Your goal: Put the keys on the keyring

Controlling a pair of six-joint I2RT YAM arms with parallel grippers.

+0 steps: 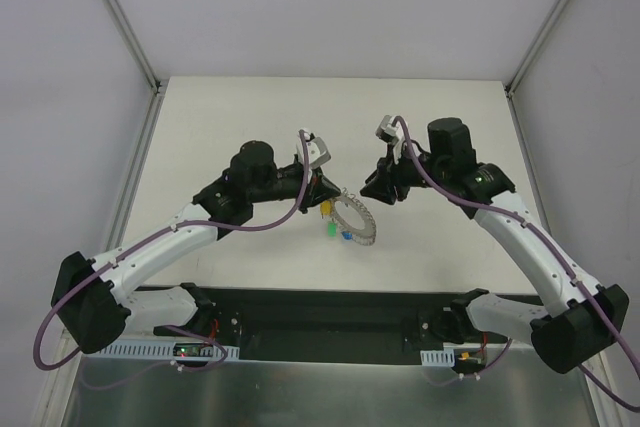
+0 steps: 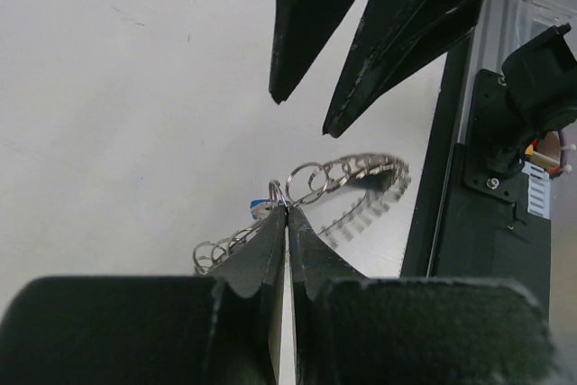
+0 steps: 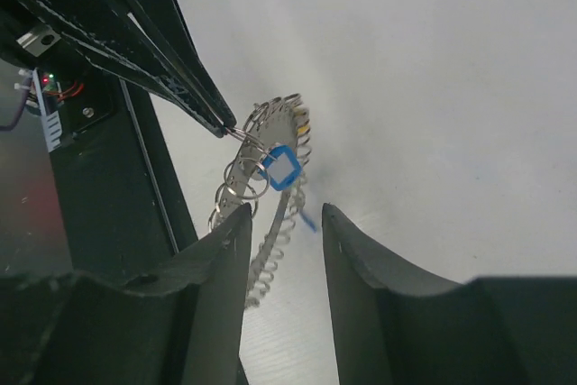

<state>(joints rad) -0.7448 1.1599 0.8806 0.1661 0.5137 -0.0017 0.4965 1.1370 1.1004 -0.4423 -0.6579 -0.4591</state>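
Looking down from the top external camera, the left gripper (image 1: 325, 197) is reaching toward the middle of the frame and pinching the left edge of the keyring (image 1: 366, 219), which is sitting just below centre over the white table (image 1: 250, 117). A yellow key (image 1: 326, 211) is dangling beside the pinching tips, a green key (image 1: 330, 230) is showing below it, and a blue key (image 1: 347, 236) is sitting at the ring's lower rim. The right gripper (image 1: 372, 189) is hovering just to the upper right of the ring, apart from it. In the left wrist view, the left gripper's fingers (image 2: 261, 250) are pressing fully together at lower centre, clamping one of the small wire loops of the keyring (image 2: 361, 169). The ring is arcing away to the right, and the blue key (image 2: 260, 211) is peeping out left of the tips. The right gripper (image 2: 305, 113) is pointing down from the top of the frame, its fingers standing partly apart with nothing between them. In the right wrist view, the right gripper (image 3: 284, 223) is standing partly open at the bottom, holding nothing, while the keyring (image 3: 270, 254) is running behind the gap. The left gripper (image 3: 224, 123) is entering from the upper left, shut on a loop, with the blue key (image 3: 282, 169) hanging just beneath its tip and the yellow key (image 3: 302, 121) showing at the ring's upper edge.
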